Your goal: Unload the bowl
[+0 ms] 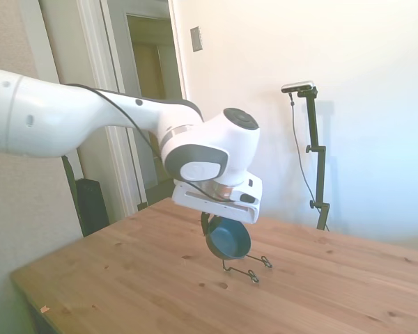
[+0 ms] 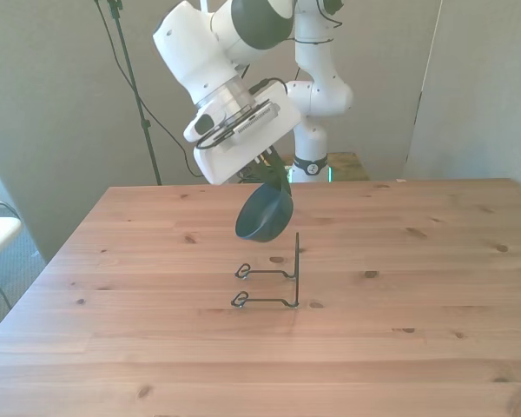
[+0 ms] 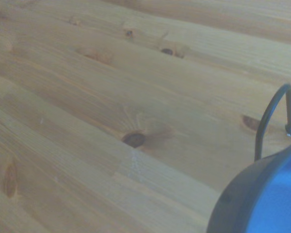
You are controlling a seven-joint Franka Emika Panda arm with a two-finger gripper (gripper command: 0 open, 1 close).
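bowl (image 3: 262, 194) cropped, blurred in wrist view

Bright daylight is washing over the white wall (image 1: 348, 76) at the side view's right. An open doorway (image 1: 150, 76) is showing at upper left. A wooden table (image 1: 125, 285) is filling the lower frame.

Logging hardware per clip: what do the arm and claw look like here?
A white arm with glossy rounded segments and dark grey joint caps and bands. A thin black cable runs along it to the wrist. The claw hangs from a flat white rectangular block with a dark slotted face; its fingers are dark. No legible markings.
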